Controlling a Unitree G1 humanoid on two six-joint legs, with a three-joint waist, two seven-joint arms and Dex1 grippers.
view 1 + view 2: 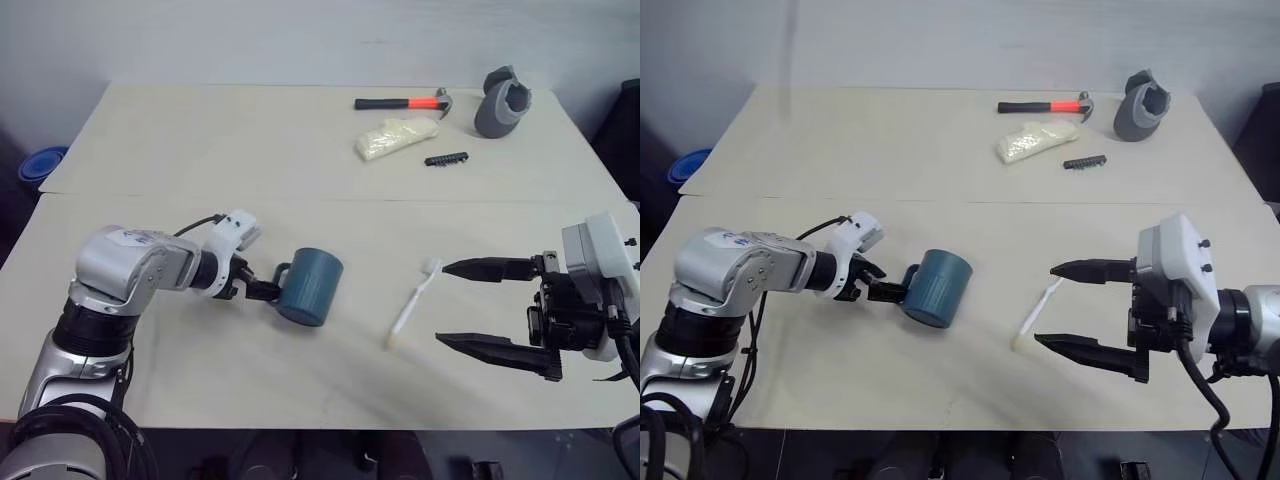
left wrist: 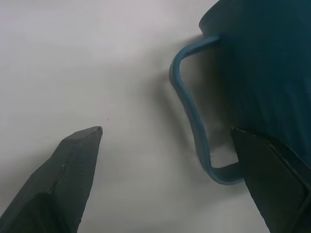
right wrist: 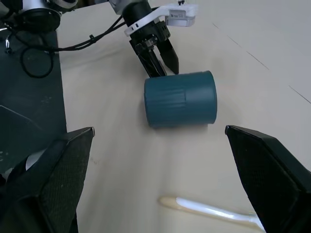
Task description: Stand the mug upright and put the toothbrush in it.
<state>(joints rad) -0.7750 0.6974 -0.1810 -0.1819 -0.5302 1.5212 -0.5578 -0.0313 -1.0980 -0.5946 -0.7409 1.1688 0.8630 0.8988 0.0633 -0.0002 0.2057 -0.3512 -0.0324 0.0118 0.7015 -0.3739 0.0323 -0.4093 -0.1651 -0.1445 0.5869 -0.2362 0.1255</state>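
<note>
Left gripper (image 1: 262,290): fingers spread wide, nothing held. Positioned at the handle side of the mug (image 1: 310,285); in the left wrist view, one finger (image 2: 272,179) sat just beside the lower end of the loop handle (image 2: 192,114), the other finger well apart from it over bare tabletop. Contact with the handle could not be confirmed.

Right gripper (image 1: 490,310): fingers at full spread, empty. Hovered near the front right part of the table (image 1: 200,140), pointed toward the toothbrush (image 1: 412,302), with the upper fingertip just beside the bristle head. No contact visible.

Surroundings: red-and-black hammer (image 1: 402,102), grey irregular cup-shaped object (image 1: 500,102), pale filled plastic bag (image 1: 396,136) and small black strip-shaped item (image 1: 446,158) grouped at the far right of the table, well apart from both grippers. Blue object (image 1: 40,165) seen off the far left table edge. Open tabletop between mug and toothbrush; nothing lay across it.

Mug: lying on its side at the front centre of the table, not upright. Long axis ran roughly from near left to far right in the head view. Handle turned toward the left gripper. Mouth direction could not be told.

Toothbrush: lying flat on the table to the right of the mug, apart from it. Long axis ran diagonally, bristle head at the far right end, cream handle end nearest the front edge.
</note>
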